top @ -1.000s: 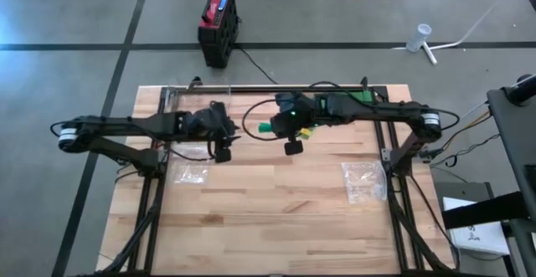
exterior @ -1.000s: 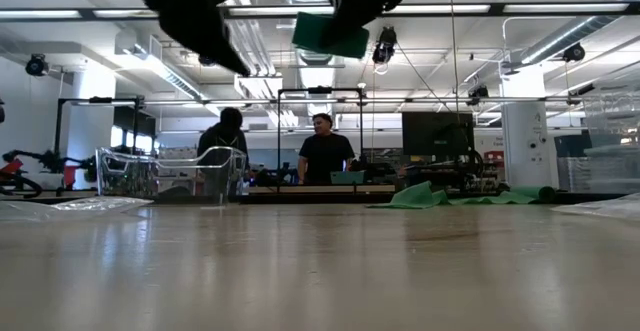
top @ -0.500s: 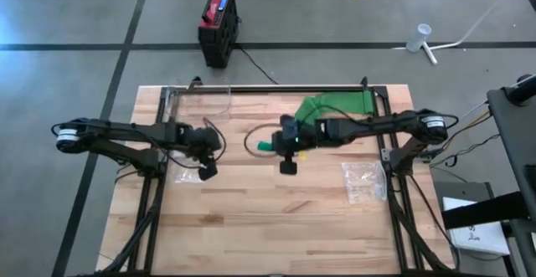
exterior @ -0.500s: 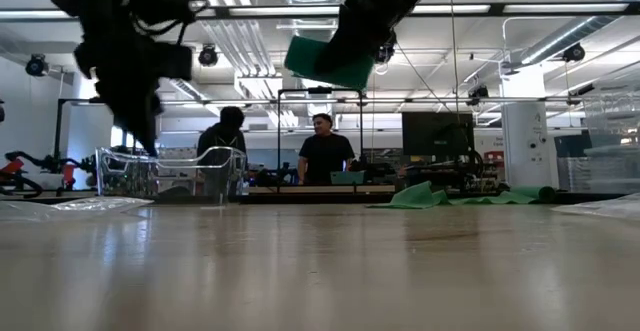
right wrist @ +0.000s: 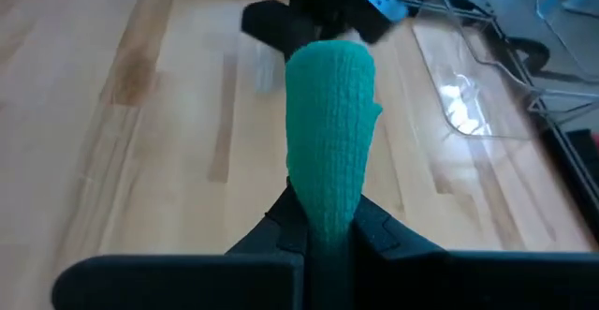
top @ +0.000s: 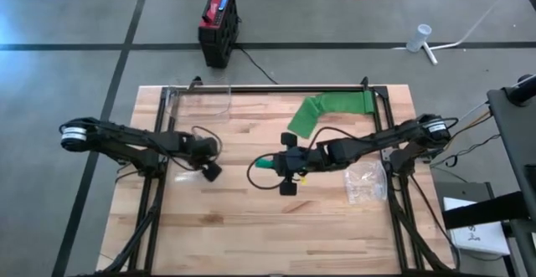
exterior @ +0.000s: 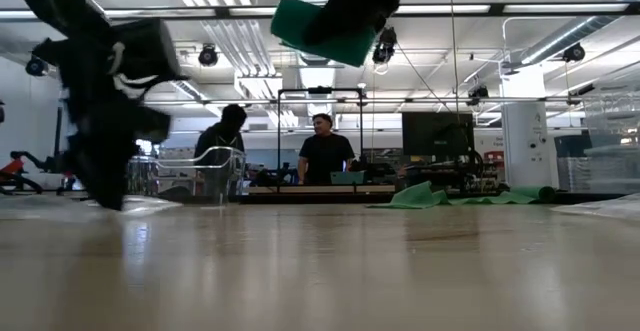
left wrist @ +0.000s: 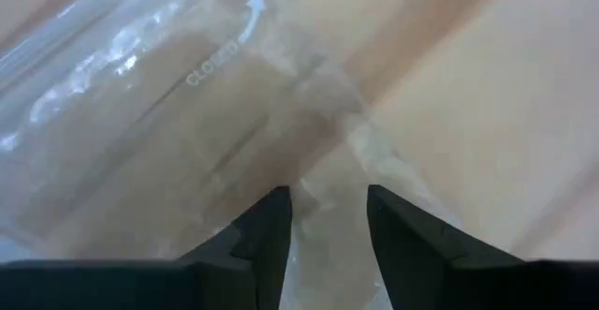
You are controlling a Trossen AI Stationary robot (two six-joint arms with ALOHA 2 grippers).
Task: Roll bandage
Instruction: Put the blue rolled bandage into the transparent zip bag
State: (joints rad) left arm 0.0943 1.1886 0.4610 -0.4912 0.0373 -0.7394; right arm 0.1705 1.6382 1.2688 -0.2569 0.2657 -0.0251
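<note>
Two arms over the wooden worktop (top: 251,227), the left low, the right raised. Right tool (top: 270,165) near worktop centre, reaching in from 3 o'clock, fingers clamped together on a green rolled bandage (right wrist: 329,174); the roll sticks out past the fingertips toward 9 o'clock. In the low view the same green roll (exterior: 322,29) hangs high above the worktop surface, not touching it. In the high view only a small green tip (top: 264,164) shows at the tool.

Left tool (left wrist: 325,221) at about 9 o'clock of centre, arm coming in from the left edge. Fingers (left wrist: 265,235) apart with a clear gap, nothing between them; they point down at a clear plastic bag (left wrist: 168,113) with the word "CLOSE" readable on its seal strip. Tips are right over the bag's edge; cannot tell if touching. High view: that bag (top: 189,175) lies just beside the left tool (top: 211,171).

Second clear bag (top: 365,182) at 3 o'clock side of worktop, near the right arm's elbow, untouched. Loose unrolled green bandage strip (top: 331,110) lies flat toward 1 o'clock at the far edge, well apart from the left tool. Clear bin (top: 199,100) at 11 o'clock corner.

Off the worktop: black-and-red case (top: 219,24) on the floor at 12 o'clock. Low view shows two people (exterior: 325,156) standing far back in the room.
</note>
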